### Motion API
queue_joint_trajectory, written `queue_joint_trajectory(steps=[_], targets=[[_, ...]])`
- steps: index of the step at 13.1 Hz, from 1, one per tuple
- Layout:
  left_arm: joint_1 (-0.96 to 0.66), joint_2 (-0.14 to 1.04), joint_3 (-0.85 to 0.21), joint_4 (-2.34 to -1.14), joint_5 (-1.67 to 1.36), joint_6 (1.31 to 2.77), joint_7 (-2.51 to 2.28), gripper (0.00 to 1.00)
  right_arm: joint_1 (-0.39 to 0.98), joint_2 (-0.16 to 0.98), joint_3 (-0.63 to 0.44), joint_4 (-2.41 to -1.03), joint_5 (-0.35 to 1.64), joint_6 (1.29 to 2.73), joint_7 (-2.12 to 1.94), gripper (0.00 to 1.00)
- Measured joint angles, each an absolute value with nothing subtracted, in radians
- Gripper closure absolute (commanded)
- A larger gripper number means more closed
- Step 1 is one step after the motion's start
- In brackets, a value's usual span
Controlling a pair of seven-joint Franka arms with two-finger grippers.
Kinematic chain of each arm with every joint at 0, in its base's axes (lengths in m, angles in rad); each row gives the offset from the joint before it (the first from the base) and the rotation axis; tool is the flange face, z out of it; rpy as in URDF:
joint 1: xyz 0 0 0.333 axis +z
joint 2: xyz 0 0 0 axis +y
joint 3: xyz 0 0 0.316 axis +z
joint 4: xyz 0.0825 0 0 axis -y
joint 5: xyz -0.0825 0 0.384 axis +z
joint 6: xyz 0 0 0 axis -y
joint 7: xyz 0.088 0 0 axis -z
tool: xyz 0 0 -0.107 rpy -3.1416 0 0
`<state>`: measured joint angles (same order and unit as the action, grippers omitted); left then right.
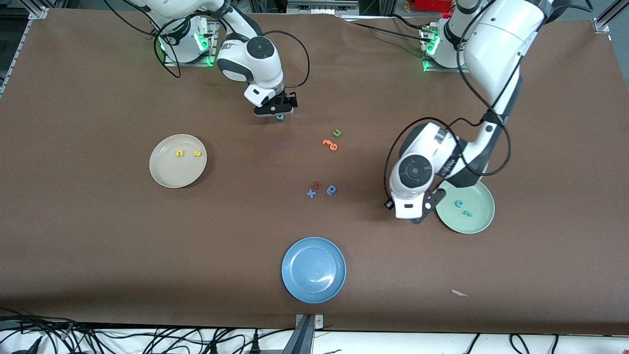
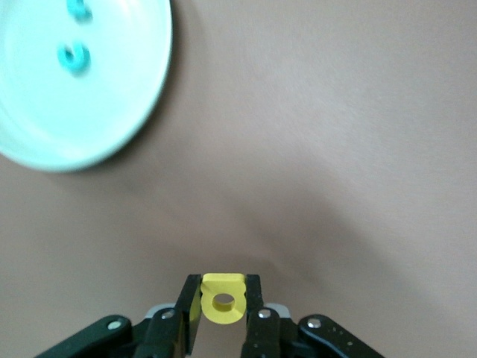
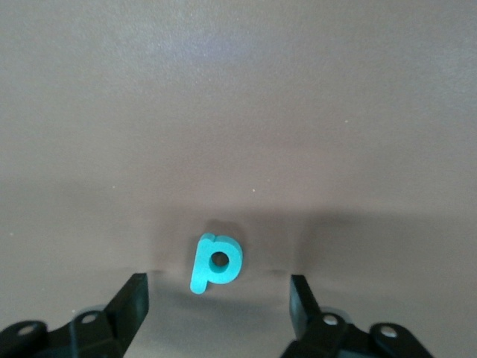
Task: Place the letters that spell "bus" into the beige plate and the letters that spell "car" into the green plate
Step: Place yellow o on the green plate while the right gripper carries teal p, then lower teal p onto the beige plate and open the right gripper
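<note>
My left gripper (image 2: 223, 300) is shut on the yellow a (image 2: 223, 298) and hangs over the table just beside the green plate (image 1: 479, 223), on the rim toward the right arm's end. That pale green plate (image 2: 112, 112) holds the teal c (image 1: 459, 203) and the teal r (image 1: 468, 213). The beige plate (image 1: 167, 174) holds the yellow u (image 1: 180, 153) and the yellow s (image 1: 197, 153). My right gripper (image 3: 218, 297) is open, low over the teal b (image 3: 216, 262). The b lies flat on the table between the spread fingers (image 3: 133, 302), touching neither.
Loose letters lie mid-table: a green u (image 1: 337, 132), an orange e (image 1: 331, 144), a red letter (image 1: 317, 185), a blue x (image 1: 311, 193) and a darker blue round-bowled letter (image 1: 331, 190). A blue plate (image 1: 313, 269) sits nearest the front camera. A white scrap (image 1: 459, 293) lies near the front edge.
</note>
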<state>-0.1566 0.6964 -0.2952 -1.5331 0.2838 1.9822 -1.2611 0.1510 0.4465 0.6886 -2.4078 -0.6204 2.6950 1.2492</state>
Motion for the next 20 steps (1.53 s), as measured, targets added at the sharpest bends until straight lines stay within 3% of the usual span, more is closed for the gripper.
queue_joint_trajectory(steps=[5, 8, 9, 10, 11, 16, 20], targets=[[-0.019, 0.661, -0.295, -1.533, 0.284, 1.905, -0.611, 0.92, 0.152, 0.464, 0.667, -2.403, -0.644, 2.713, 1.249, 0.41], [0.072, 0.654, -0.294, -1.533, 0.284, 1.906, -0.286, 0.88, 0.153, 0.464, 0.667, -2.395, -0.646, 2.715, 1.249, 0.70], [0.099, 0.653, -0.295, -1.533, 0.284, 1.910, -0.213, 0.74, 0.154, 0.463, 0.667, -2.391, -0.647, 2.719, 1.249, 0.81], [0.118, 0.653, -0.295, -1.534, 0.284, 1.924, -0.172, 0.25, 0.155, 0.462, 0.668, -2.388, -0.651, 2.721, 1.249, 0.94], [0.126, 0.653, -0.295, -1.535, 0.284, 1.942, -0.151, 0.00, 0.157, 0.455, 0.666, -2.388, -0.659, 2.719, 1.250, 1.00], [0.128, 0.651, -0.301, -1.507, 0.258, 1.980, -0.159, 0.00, 0.156, 0.436, 0.628, -2.380, -0.687, 2.722, 1.235, 1.00], [0.176, 0.624, -0.301, -1.456, 0.217, 1.972, -0.160, 0.00, 0.048, 0.326, 0.602, -2.388, -0.687, 2.691, 1.071, 1.00]])
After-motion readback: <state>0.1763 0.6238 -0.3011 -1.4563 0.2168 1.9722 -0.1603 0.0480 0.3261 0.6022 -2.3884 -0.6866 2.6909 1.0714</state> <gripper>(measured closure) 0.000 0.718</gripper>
